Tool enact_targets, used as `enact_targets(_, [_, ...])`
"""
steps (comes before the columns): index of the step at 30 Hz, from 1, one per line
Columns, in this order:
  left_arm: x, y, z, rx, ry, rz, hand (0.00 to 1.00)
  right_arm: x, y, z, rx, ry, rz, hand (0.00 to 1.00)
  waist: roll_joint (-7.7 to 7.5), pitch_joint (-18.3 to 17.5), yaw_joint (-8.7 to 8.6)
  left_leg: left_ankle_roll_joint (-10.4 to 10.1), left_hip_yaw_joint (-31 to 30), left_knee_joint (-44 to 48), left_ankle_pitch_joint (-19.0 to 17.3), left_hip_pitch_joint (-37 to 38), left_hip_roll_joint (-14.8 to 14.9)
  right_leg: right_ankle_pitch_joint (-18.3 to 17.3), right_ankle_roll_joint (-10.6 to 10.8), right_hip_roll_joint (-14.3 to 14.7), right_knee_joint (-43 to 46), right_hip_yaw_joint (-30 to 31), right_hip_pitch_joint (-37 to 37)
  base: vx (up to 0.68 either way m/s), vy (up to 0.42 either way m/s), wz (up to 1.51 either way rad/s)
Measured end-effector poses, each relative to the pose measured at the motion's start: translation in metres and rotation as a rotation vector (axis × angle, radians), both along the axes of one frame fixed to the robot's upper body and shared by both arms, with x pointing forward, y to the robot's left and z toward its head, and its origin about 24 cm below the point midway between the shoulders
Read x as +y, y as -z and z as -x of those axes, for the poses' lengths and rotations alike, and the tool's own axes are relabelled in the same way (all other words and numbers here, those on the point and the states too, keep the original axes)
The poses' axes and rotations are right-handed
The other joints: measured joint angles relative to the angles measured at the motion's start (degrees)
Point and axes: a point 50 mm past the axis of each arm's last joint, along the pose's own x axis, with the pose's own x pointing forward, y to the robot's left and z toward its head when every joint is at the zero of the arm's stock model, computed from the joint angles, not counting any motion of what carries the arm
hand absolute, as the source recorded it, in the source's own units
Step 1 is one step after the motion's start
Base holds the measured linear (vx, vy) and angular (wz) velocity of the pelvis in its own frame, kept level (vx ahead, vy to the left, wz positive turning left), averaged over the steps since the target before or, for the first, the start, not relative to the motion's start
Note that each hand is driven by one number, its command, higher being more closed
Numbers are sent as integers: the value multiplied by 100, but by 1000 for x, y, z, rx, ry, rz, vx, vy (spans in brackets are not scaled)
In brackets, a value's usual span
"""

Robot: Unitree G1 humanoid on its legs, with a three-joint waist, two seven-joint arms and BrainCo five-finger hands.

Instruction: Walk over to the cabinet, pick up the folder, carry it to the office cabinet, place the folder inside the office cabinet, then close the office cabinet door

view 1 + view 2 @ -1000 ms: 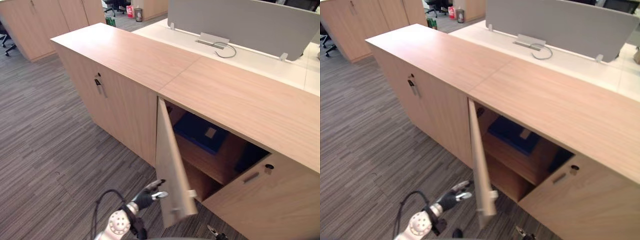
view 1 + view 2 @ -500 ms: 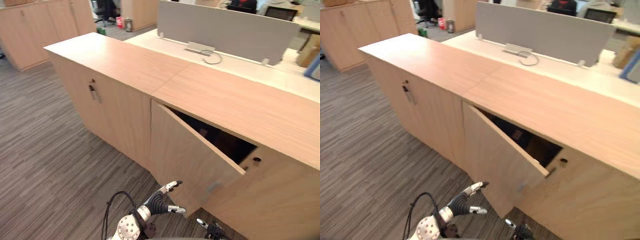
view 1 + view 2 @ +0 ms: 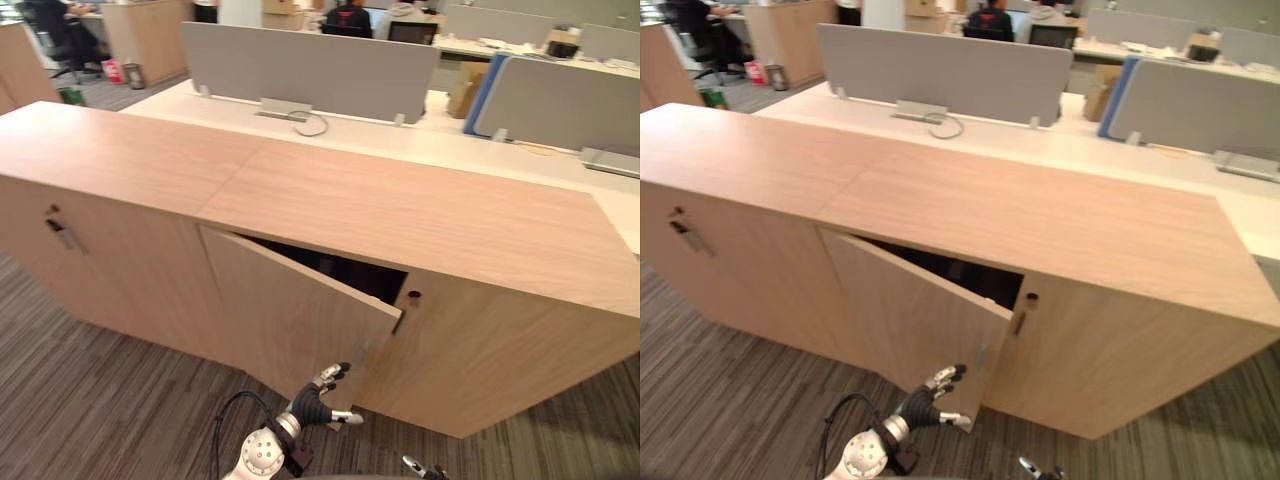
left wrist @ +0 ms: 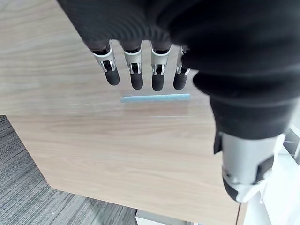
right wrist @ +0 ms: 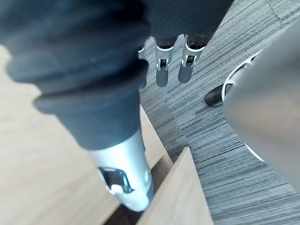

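Observation:
The office cabinet [image 3: 420,215] is a long, low wooden unit. Its left-hinged door [image 3: 290,320] stands slightly ajar, with a narrow dark gap [image 3: 335,268] behind it. The folder is hidden inside. My left hand [image 3: 318,402] is open, its straight fingers [image 4: 136,75] against the door's outer face near the lower free corner. A pale blue strip [image 4: 154,97] on the door lies just past the fingertips. My right hand [image 5: 161,70] hangs open over the carpet beside the cabinet, holding nothing; a bit of it shows low in the left eye view [image 3: 420,468].
The neighbouring cabinet door at the left has a metal handle [image 3: 60,232]. A keyhole [image 3: 413,296] sits in the fixed right door. Behind the cabinet run white desks with grey dividers [image 3: 300,70], where a person [image 3: 350,15] sits. Striped grey carpet [image 3: 90,400] lies in front.
The door has swung from wide open to nearly shut under my left hand, hiding the blue folder on the shelf. The camera has also turned to the right.

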Motion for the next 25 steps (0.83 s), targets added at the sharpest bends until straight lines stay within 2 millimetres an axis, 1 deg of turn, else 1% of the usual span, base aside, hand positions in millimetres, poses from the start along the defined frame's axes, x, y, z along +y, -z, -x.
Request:
enact_targets(1, [5, 7, -1, 35, -21, -18, 0, -1, 0, 3, 5, 32, -2, 0, 26, -51, -17, -34, 110, 4, -24, 2, 47, 8, -12, 62, -19, 107, -55, 81, -58, -49])
enact_targets(3, [13, 16, -4, 76, -45, -51, 0, -4, 1, 8, 6, 104, -6, 0, 28, -55, -65, -111, 192, 99, -121, -8, 132, 4, -11, 144, -36, 168, -89, 106, -79, -41])
enact_targets(4, [20, 23, -4, 110, -72, -74, 0, -4, 1, 10, 8, 159, -17, 0, 23, -31, -70, -155, 312, 474, -358, -98, 252, -19, -23, 209, -22, 289, -114, 120, -97, -49])
enact_targets(5, [24, 27, -4, 130, -92, -85, 0, -5, 1, 9, 3, 176, -19, 0, 31, -26, -60, -177, 357, 771, -533, -179, 348, -28, -36, 233, -14, 339, -117, 106, -71, -63])
enact_targets(6, [31, 34, -2, 166, -128, -108, 0, -7, 1, 7, -3, 206, -20, 0, 86, -8, -62, -164, 434, 1447, -894, -358, 568, -67, -91, 287, 39, 421, -108, 202, -106, -59])
enact_targets(7, [37, 37, -3, 189, -160, -123, 0, -9, 1, 6, -8, 229, -18, 0, 137, 47, -76, -113, 423, 2135, -1146, -538, 829, -105, -149, 397, 59, 470, -62, 203, -110, -54])
enact_targets(8, [40, 38, -4, 195, -181, -128, 0, -9, 1, 6, -7, 232, -18, 0, 143, 81, -81, -30, 397, 2534, -1238, -625, 955, -111, -159, 426, 60, 499, -21, 218, -143, -49])
enact_targets(9, [46, 37, -7, 193, -225, -132, 0, -9, 1, 5, -7, 232, -18, 0, 161, 154, -76, 136, 228, 3414, -1343, -843, 1221, -130, -195, 493, 61, 589, 107, 118, -99, -46])
enact_targets(10, [51, 36, -10, 187, -269, -134, 0, -9, 0, 1, -15, 220, -16, 0, 186, 246, -31, 238, -259, 4468, -1351, -1234, 1463, -184, -283, 506, 65, 680, 296, 127, -68, -51])
enact_targets(11, [52, 36, -11, 186, -290, -131, 0, -11, 0, 0, -17, 216, -11, 0, 176, 275, 7, 302, -594, 4870, -1448, -1430, 1463, -226, -334, 502, 84, 758, 331, 125, 46, -54])
enact_targets(12, [52, 37, -12, 191, -316, -120, 0, -14, -1, -4, -23, 213, -3, 0, 248, 256, 67, 264, -969, 5030, -1682, -1627, 1373, -226, -334, 491, 104, 883, 333, 125, 144, -71])
enact_targets(13, [54, 38, -14, 199, -358, -108, 0, -15, -2, -11, -39, 202, 0, 0, 303, 338, 149, 318, -1354, 4906, -1867, -1750, 1183, -227, -333, 449, 152, 1037, 345, 90, 230, -82])
enact_targets(14, [60, 40, -12, 218, -414, -100, 0, -14, -3, -18, -54, 178, 2, 0, 332, 380, 179, 284, -1758, 4567, -1917, -1878, 1004, -233, -322, 408, 178, 1178, 340, 41, 216, -71])
enact_targets(15, [65, 43, -10, 238, -460, -82, 0, -14, -4, -22, -62, 165, 3, 0, 342, 386, 197, 268, -2000, 4271, -1903, -1899, 900, -244, -294, 395, 203, 1227, 321, 5, 255, -56])
enact_targets(16, [75, 47, -5, 277, -585, -29, 0, -16, -4, -24, -70, 161, 12, 0, 412, 406, 233, 179, -2559, 3482, -1657, -1813, 664, -303, -151, 394, 288, 1308, 261, -20, 290, -42])
enact_targets(17, [83, 51, -1, 311, -701, 23, 0, -16, -4, -23, -64, 160, 13, 0, 410, 453, 264, -159, -2714, 3370, -1576, -1729, 528, -364, -2, 348, 316, 1377, 285, -13, 327, -18])
enact_targets(18, [98, 54, 5, 329, -850, 65, 0, -9, -2, -19, -43, 146, 1, 0, 219, 482, 267, -112, -2683, 3172, -1530, -1637, 318, -373, 0, 164, 381, 1297, 285, -3, 304, 4])
enact_targets(19, [107, 56, 11, 340, -949, 88, 0, -6, -1, -17, -37, 136, 0, 0, 145, 475, 286, -76, -2635, 3079, -1504, -1607, 211, -381, 13, 33, 400, 1273, 270, 16, 180, 17])
enact_targets(20, [111, 58, 17, 351, -1008, 101, 0, -6, -2, -17, -41, 139, 5, 0, 135, 469, 291, -11, -2607, 3038, -1470, -1592, 163, -379, 12, -29, 397, 1251, 279, 39, 185, 1])
enact_targets(21, [119, 62, 29, 377, -1104, 117, 0, -5, -2, -18, -51, 135, 9, 0, 127, 465, 302, 60, -2533, 2926, -1433, -1505, 49, -376, 14, -153, 392, 1216, 281, 56, 157, -8])
enact_targets(22, [125, 68, 43, 417, -1169, 136, 0, -4, -2, -18, -51, 94, 17, 0, 118, 426, 302, 117, -2474, 2744, -1377, -1379, -56, -370, 23, -258, 374, 1209, 297, 94, 193, -11])
enact_targets(23, [127, 73, 53, 456, -1211, 161, 0, -3, -2, -17, -46, 79, 18, 0, 115, 389, 297, 139, -2438, 2576, -1320, -1282, -129, -361, 39, -321, 363, 1206, 309, 79, 112, -9])
enact_targets(24, [127, 76, 59, 483, -1234, 180, 0, -3, -2, -15, -44, 78, 18, 0, 108, 367, 297, 153, -2412, 2440, -1269, -1210, -187, -342, 70, -361, 347, 1203, 315, 94, 64, -4])
enact_targets(25, [127, 85, 74, 553, -1293, 246, 0, -3, -1, -12, -36, 80, 14, 0, 91, 275, 298, 164, -2372, 2108, -1120, -1091, -279, -335, 79, -439, 286, 1192, 300, 56, 28, -2])
